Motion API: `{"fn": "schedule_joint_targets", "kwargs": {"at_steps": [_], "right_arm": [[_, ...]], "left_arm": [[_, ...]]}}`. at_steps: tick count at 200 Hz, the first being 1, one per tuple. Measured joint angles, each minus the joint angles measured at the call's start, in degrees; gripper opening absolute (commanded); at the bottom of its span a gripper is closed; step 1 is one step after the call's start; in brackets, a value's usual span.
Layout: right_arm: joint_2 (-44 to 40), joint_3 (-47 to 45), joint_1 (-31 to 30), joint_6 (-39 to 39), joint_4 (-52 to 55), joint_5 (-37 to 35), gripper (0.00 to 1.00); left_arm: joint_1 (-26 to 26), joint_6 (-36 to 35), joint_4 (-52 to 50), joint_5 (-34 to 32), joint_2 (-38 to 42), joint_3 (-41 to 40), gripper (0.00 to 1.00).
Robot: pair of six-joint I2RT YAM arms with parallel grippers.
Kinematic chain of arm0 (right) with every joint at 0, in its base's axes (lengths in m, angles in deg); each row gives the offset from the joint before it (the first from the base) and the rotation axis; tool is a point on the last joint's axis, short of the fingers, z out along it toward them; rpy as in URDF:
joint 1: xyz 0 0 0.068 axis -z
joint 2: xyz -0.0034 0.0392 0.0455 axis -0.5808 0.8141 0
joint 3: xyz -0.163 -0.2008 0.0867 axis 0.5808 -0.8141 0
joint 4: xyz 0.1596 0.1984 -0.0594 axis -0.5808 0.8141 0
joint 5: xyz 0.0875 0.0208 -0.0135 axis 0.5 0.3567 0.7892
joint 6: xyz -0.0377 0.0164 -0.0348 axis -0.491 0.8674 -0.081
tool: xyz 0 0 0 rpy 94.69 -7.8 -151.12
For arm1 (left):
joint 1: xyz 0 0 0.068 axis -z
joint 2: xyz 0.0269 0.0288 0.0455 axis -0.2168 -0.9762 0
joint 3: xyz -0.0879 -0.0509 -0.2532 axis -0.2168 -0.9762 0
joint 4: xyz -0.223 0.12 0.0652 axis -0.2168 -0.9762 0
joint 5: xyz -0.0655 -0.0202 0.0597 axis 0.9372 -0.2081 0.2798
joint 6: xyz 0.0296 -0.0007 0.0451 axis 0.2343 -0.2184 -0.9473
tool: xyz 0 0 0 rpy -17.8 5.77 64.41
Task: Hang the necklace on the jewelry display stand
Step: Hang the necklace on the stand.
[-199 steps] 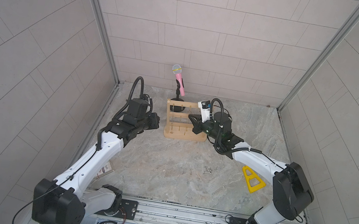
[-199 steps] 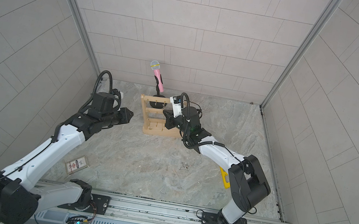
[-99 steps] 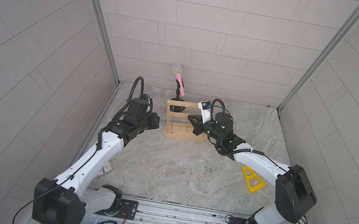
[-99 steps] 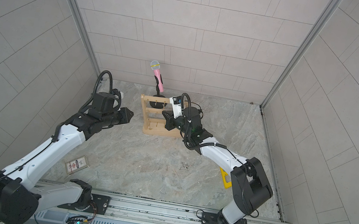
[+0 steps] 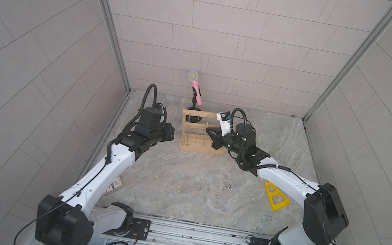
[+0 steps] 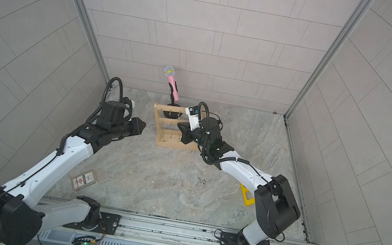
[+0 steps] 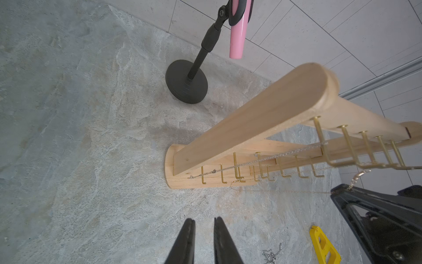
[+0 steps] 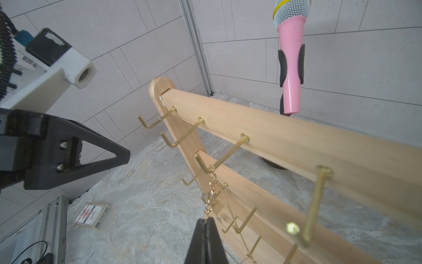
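The light wooden jewelry display stand (image 5: pixel 186 147) (image 6: pixel 162 142) stands upright at the back of the table. A thin gold necklace (image 8: pixel 214 182) hangs from a hook on the stand's top bar (image 8: pixel 296 141). My right gripper (image 8: pixel 206 220) (image 5: pixel 208 131) is shut on that chain just below its clasp, in front of the stand's right half. My left gripper (image 7: pixel 204 222) (image 5: pixel 170 133) hovers left of the stand's side post (image 7: pixel 262 118); it is open by a small gap and holds nothing. A silver chain (image 7: pixel 262 160) also hangs on the stand's hooks.
Behind the stand is a pink microphone (image 5: pixel 195 87) on a black stand. On the table lie a loose silver chain (image 5: pixel 228 187) (image 7: pixel 271 251), a yellow triangle (image 5: pixel 275 197) under my right arm, and a small card box (image 6: pixel 84 179) (image 8: pixel 91 216) by my left arm.
My right arm's elbow has drifted slightly to the right. Both grippers stay where they were, and the hold on the gold chain is unchanged.
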Motion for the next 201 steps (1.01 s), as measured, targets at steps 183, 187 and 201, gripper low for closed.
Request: {"fn": "schedule_joint_targets", "kwargs": {"at_steps": [183,187,201], "right_arm": [[-2.54,-0.96,0.11,-0.87,2.49,1.73,0.03],[-2.69,-0.98,0.11,-0.85,2.58,2.01,0.03],[-3.19,-1.01,0.11,-0.85,2.64,2.58,0.03]], "left_arm": [[0.0,0.2,0.02,0.0,-0.02,-0.31,0.21],[0.0,0.2,0.02,0.0,-0.02,-0.31,0.21],[0.0,0.2,0.02,0.0,-0.02,-0.31,0.21]]}}
